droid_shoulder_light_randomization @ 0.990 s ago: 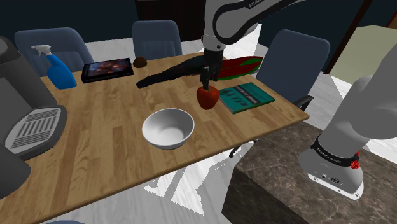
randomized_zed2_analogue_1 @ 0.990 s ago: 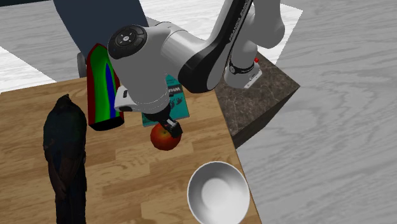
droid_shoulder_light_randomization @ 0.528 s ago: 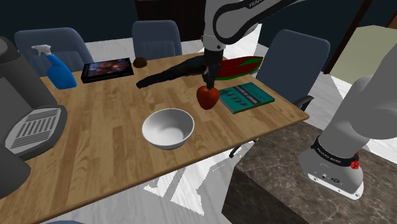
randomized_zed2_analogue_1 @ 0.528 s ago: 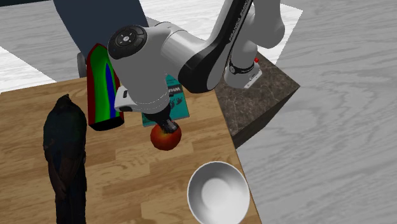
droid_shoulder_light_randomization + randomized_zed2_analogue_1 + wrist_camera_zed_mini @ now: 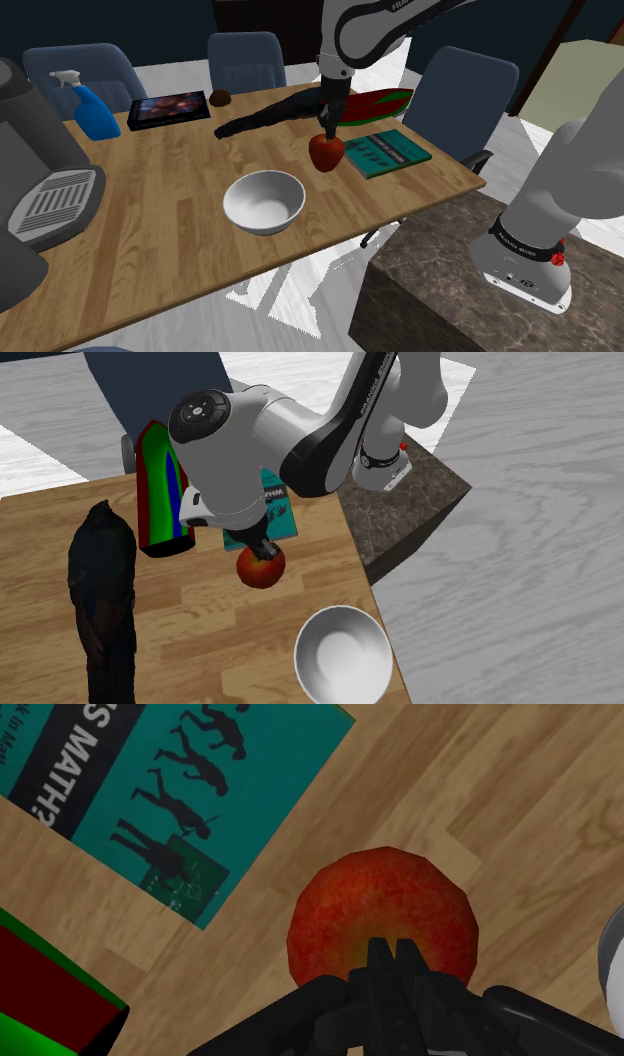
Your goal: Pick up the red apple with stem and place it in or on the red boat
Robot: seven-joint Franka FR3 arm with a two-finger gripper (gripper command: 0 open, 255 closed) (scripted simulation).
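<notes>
The red apple [image 5: 326, 153] rests on the wooden table [image 5: 170, 210], between the white bowl [image 5: 264, 202] and a teal book [image 5: 388, 150]. My black gripper [image 5: 325, 130] points straight down onto its top, fingers drawn together at the crown; the stem is hidden under them. From the wrist, the gripper [image 5: 393, 954] has its fingers meeting over the apple [image 5: 380, 914]. The second exterior view shows the gripper [image 5: 264, 549] on the apple [image 5: 260, 569]. The red boat [image 5: 385, 100], green-edged, lies just behind the book; its blue and green inside [image 5: 160, 487] faces that camera.
A long black shape [image 5: 265, 115] lies across the table behind the apple. A blue spray bottle [image 5: 92, 108], a dark flat book [image 5: 168, 109] and a small brown object [image 5: 221, 97] sit at the far side. A grey appliance [image 5: 40, 190] stands left. Blue chairs [image 5: 462, 90] ring the table.
The fingers, spread around the apple's top a second ago, have closed together on it. Arm and apple have stayed where they were.
</notes>
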